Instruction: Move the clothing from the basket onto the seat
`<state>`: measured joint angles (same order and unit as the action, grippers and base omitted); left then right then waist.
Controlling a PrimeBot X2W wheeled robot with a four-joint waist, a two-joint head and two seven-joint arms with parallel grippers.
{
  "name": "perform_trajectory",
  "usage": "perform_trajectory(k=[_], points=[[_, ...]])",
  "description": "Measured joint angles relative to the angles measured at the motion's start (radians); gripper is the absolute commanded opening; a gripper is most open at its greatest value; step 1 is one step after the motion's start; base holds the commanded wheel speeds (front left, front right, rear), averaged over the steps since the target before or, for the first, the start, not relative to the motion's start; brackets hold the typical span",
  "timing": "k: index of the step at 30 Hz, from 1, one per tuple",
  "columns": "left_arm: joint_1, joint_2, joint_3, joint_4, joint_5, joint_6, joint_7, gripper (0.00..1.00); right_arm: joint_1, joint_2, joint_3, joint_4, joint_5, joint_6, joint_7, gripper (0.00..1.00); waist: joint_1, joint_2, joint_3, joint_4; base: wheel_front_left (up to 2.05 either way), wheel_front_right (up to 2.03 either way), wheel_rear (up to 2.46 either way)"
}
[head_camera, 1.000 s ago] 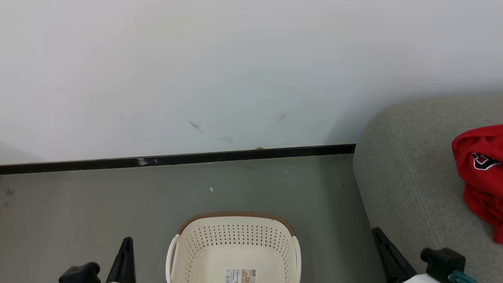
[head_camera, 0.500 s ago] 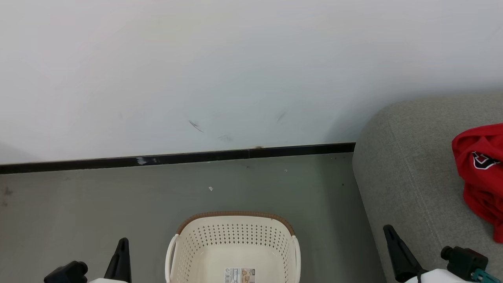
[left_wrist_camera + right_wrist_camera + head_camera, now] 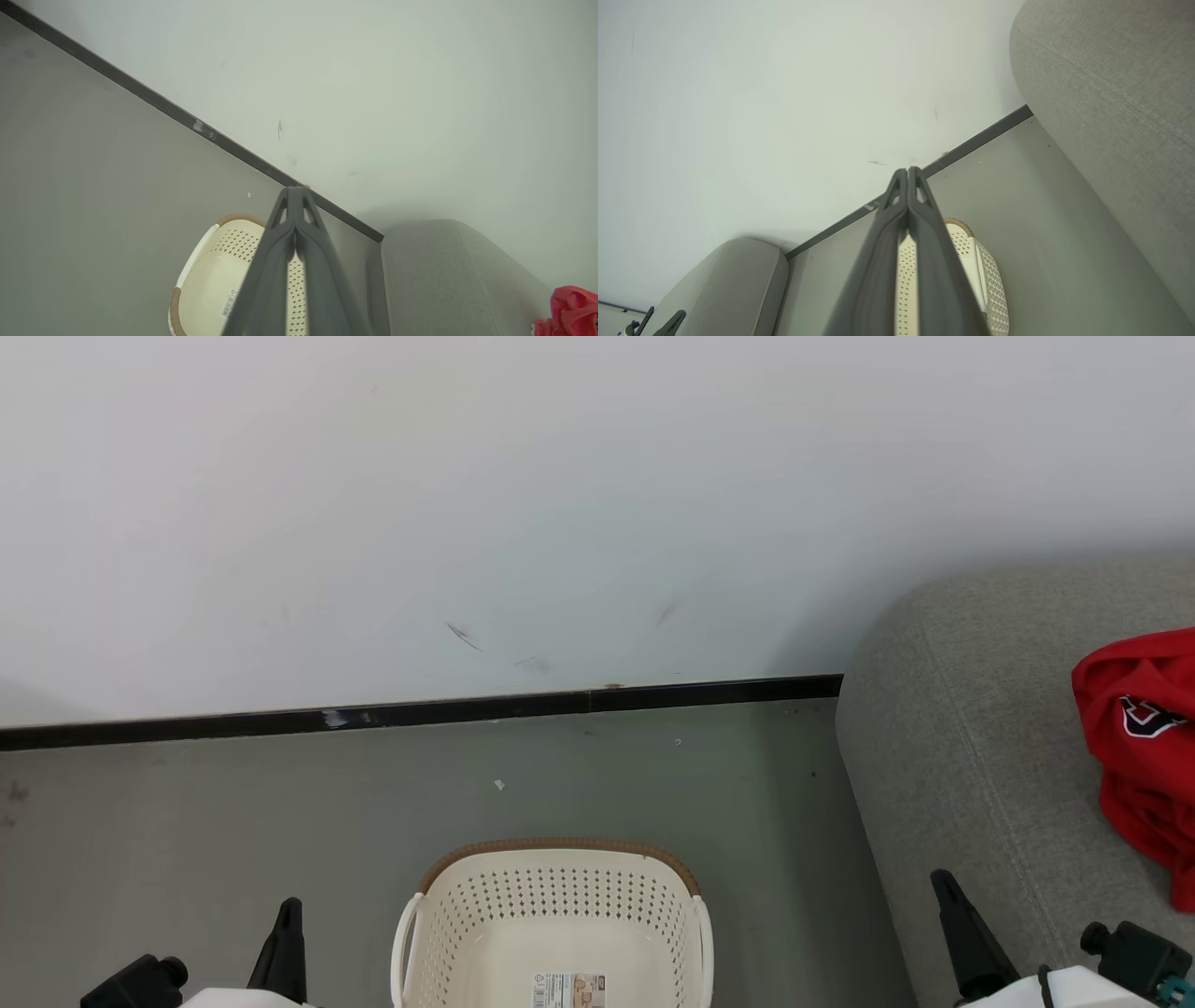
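Note:
The cream basket (image 3: 555, 919) with a brown rim stands on the floor at the bottom middle of the head view, and what shows of its inside holds only a label. Red clothing (image 3: 1144, 747) with a navy-and-white logo lies on the grey seat (image 3: 971, 756) at the right edge. My left gripper (image 3: 289, 915) is shut at the lower left, left of the basket. My right gripper (image 3: 945, 887) is shut at the lower right, over the seat's near edge. Both wrist views show the fingers pressed together with nothing between them: left gripper (image 3: 294, 193), right gripper (image 3: 908, 173), basket (image 3: 210, 275) (image 3: 985, 280) beyond.
A white wall with a black baseboard (image 3: 420, 714) runs behind the grey floor (image 3: 280, 821). In the right wrist view a second grey cushion (image 3: 733, 280) sits at the lower left, with the seat (image 3: 1111, 84) at the upper right.
Both grippers have slid outward toward the sides of the head view, staying shut. The basket, seat and clothing have kept their places.

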<state>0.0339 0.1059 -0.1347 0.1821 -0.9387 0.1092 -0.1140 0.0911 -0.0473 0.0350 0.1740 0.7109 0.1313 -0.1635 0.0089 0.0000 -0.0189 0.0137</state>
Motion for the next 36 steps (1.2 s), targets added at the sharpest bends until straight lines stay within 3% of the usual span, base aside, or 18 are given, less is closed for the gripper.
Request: perform_trajectory(k=[21, 36], points=[[-0.027, -0.018, 0.069, 0.005, -0.226, -0.061, 0.073, 0.0, -0.048, -0.029, -0.017, 0.034, 0.341, 0.0, 0.061, 0.0, -0.007, 0.0, 0.008, -0.005, 0.0, 0.0, 0.0], [-0.047, -0.037, 0.12, 0.013, -0.392, -0.106, 0.123, 0.0, -0.086, -0.049, -0.023, 0.057, 0.584, -0.001, 0.102, 0.0, -0.0081, 0.0, 0.014, -0.008, 0.0, 0.0, 0.0]])
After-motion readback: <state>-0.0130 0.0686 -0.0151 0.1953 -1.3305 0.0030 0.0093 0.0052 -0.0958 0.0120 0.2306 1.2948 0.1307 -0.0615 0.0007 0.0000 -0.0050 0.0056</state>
